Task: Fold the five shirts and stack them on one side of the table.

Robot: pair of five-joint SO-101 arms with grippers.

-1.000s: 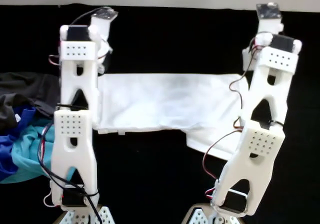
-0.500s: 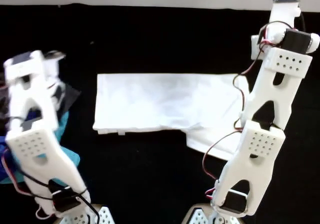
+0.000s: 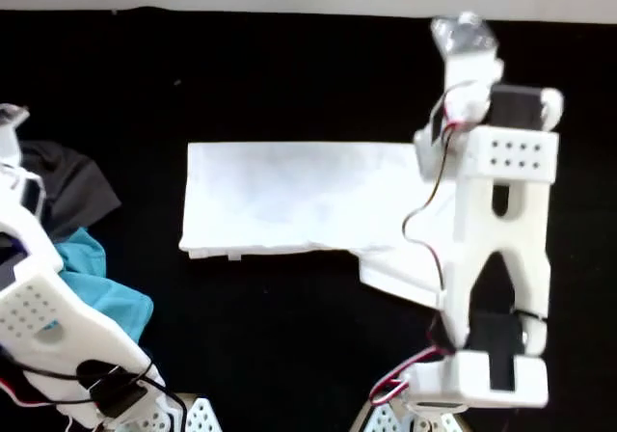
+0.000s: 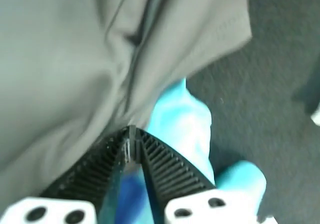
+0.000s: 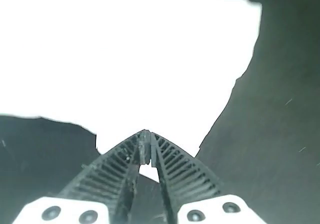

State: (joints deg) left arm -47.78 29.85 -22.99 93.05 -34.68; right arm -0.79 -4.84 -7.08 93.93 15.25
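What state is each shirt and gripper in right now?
white shirt: lying flat, partly folded, one flap sticking out.
grey shirt: crumpled, unfolded.
teal shirt: crumpled, unfolded, against the grey shirt.
left gripper: shut, over the grey and teal shirts.
right gripper: shut, over the white shirt's edge.

No readable text, label, brand, number or sign anywhere, neither on white shirt (image 3: 289, 196) nor on surface (image 3: 289, 66).
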